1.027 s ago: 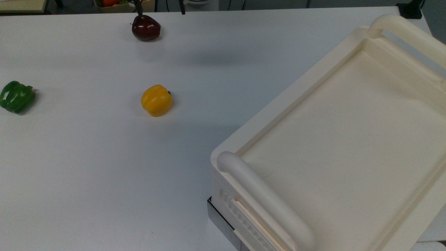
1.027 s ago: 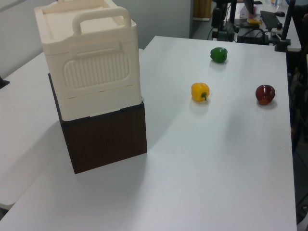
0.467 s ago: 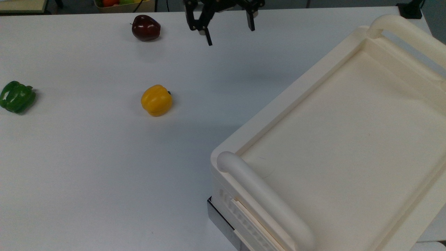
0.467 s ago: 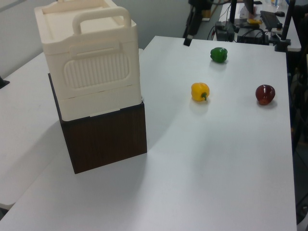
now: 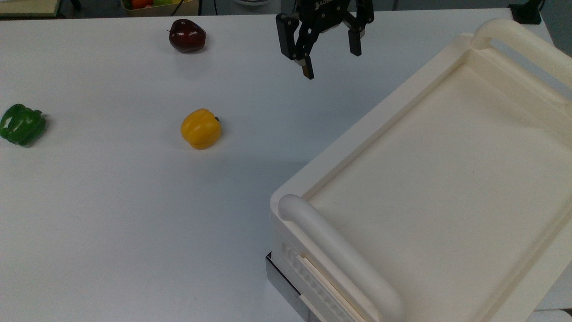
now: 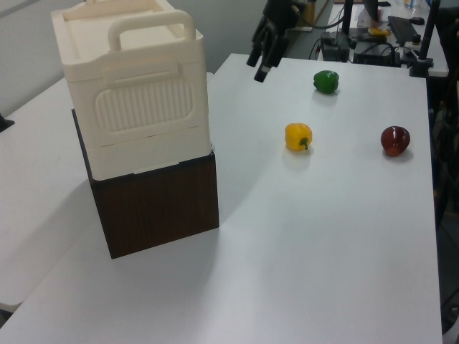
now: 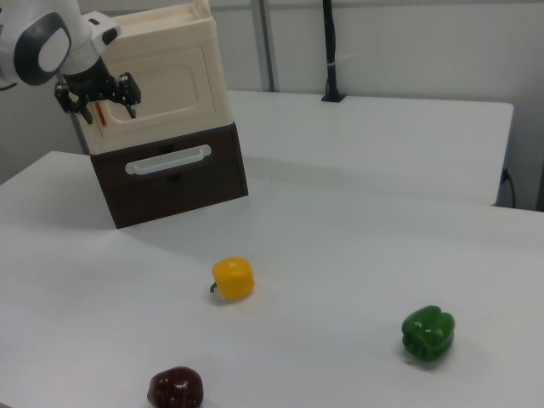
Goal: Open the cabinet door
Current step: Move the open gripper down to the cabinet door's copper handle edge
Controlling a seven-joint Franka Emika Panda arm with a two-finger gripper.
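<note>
The gripper [image 5: 330, 60] is hanging above the white table [image 5: 111, 201] with its two fingers spread wide and nothing between them, near the far table edge in the top view. In the right view the gripper [image 7: 95, 104] is hovering just in front of the cabinet door [image 7: 174, 85], a cream panel facing the table on the upper part of the cabinet [image 6: 133, 107]; whether it is touching the door is not clear. The door is sitting closed, flush with its frame. Below it, a dark brown drawer [image 7: 170, 174] with a pale handle is sitting shut. A yellow pepper [image 5: 200, 129], a green pepper [image 5: 21, 124] and a dark red apple [image 5: 187, 36] are lying well apart on the table, leaving a wide bare stretch between them and the cabinet.
</note>
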